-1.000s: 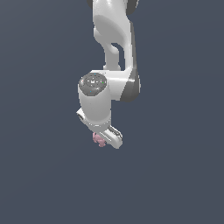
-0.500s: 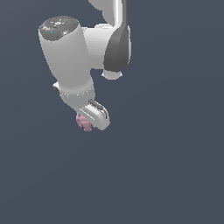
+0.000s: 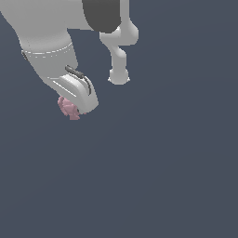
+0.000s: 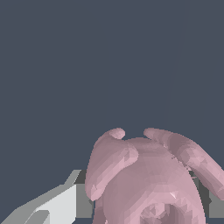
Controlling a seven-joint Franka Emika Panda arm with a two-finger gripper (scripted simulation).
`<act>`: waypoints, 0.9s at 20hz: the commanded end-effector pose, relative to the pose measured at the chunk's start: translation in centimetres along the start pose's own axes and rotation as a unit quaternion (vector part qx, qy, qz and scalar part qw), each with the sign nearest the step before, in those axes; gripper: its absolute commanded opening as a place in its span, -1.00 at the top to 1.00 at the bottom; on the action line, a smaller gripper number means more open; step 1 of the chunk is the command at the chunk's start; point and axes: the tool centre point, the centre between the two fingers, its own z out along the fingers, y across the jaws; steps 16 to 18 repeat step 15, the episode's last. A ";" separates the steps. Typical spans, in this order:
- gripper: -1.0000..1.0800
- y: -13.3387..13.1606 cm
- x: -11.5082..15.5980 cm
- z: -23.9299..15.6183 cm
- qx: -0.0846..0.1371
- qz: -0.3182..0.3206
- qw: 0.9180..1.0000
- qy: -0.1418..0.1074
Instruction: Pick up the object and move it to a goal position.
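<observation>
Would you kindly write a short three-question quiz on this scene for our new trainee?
1. True or false: the pink object lies free, apart from the gripper.
2. What colour is the background behind the arm?
3. In the wrist view, the object is: A) absent B) filling much of the frame C) a distant speck.

Key: 1 false, it sits at the gripper's tip; 2 dark blue-grey; 3 B.

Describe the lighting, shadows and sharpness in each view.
Exterior view: flat, even light, no cast shadows on the plain dark backdrop; the claw and pink object render sharp. Wrist view: soft shading on the object, faceted polygon edges visible up close, no glare or blur.
</observation>
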 end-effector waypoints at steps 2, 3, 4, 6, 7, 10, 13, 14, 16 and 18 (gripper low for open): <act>1.00 0.9 0.4 -2.2 -0.001 -0.001 1.000 -0.001; 1.00 1.0 0.5 -2.7 -0.001 -0.001 1.000 -0.001; 1.00 1.2 0.6 -3.1 -0.001 -0.001 1.000 -0.001; 1.00 1.5 0.8 -3.8 -0.001 -0.001 1.000 -0.001; 1.00 1.6 0.9 -4.1 -0.001 -0.001 1.000 -0.001; 1.00 1.7 1.0 -4.6 -0.001 -0.001 1.000 0.000; 1.00 1.7 1.1 -4.6 -0.001 -0.001 1.000 0.000; 1.00 1.7 1.1 -4.6 -0.001 -0.001 1.000 0.000; 1.00 1.6 1.1 -4.6 -0.001 -0.001 1.000 0.000; 1.00 1.6 1.1 -4.6 -0.001 -0.001 1.000 0.000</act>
